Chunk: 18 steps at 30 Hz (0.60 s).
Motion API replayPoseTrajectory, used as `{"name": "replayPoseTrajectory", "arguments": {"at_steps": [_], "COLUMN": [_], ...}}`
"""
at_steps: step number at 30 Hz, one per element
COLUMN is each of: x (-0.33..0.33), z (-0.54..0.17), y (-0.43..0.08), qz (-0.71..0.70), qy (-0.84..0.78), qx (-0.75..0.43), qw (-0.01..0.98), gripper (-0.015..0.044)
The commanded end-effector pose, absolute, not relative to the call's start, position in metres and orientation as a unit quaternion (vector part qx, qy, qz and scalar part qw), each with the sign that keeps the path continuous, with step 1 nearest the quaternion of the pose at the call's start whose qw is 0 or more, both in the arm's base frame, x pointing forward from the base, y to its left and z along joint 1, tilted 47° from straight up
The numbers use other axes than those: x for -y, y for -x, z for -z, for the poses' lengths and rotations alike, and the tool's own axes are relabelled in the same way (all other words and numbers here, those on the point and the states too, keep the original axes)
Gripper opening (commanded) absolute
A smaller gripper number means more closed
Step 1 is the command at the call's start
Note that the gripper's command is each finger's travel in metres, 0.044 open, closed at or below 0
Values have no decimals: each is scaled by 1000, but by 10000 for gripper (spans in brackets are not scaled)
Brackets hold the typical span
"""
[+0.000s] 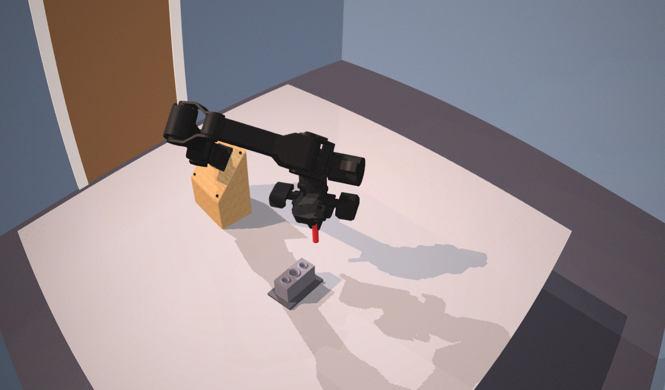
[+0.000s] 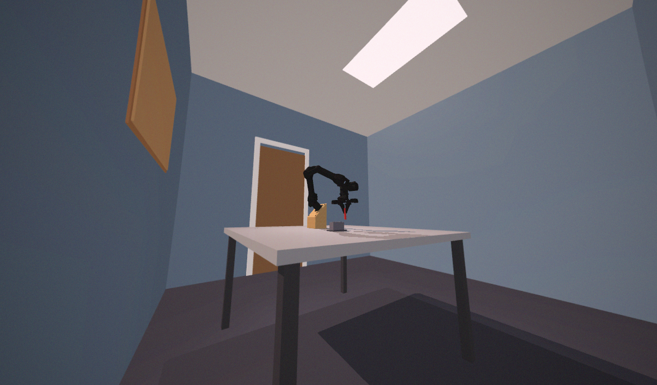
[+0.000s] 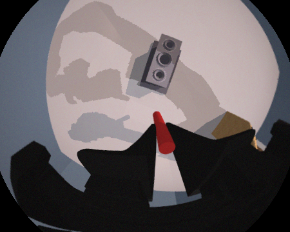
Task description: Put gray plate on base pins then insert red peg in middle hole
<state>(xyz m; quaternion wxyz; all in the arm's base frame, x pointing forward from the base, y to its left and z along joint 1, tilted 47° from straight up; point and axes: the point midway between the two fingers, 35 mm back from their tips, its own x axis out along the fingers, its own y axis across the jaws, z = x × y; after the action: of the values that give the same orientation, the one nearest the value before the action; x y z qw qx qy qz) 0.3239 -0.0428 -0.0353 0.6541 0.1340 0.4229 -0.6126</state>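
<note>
My gripper is shut on the red peg and holds it nearly upright, lower end down, in the air above the table. The gray plate is a block with three holes in its top. It sits flat on the dark base, whose thin edge shows around it. The middle hole is empty. In the top view the peg hangs above and to the right of the plate. The base's pins are mostly hidden by the plate.
The wooden block stands under the arm's base, behind and left of the plate in the top view. The white table carries everything, with arm shadows across it.
</note>
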Motion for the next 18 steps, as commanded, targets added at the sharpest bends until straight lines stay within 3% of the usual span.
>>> {"name": "replayPoseTrajectory", "arguments": {"at_steps": [1,18], "x": [51,90], "z": [24,-11], "y": [-330,-340], "qz": [612,618], "qy": [-134,-120], "qx": [-419,-417], "qw": [657,656], "gripper": [0,0]}}
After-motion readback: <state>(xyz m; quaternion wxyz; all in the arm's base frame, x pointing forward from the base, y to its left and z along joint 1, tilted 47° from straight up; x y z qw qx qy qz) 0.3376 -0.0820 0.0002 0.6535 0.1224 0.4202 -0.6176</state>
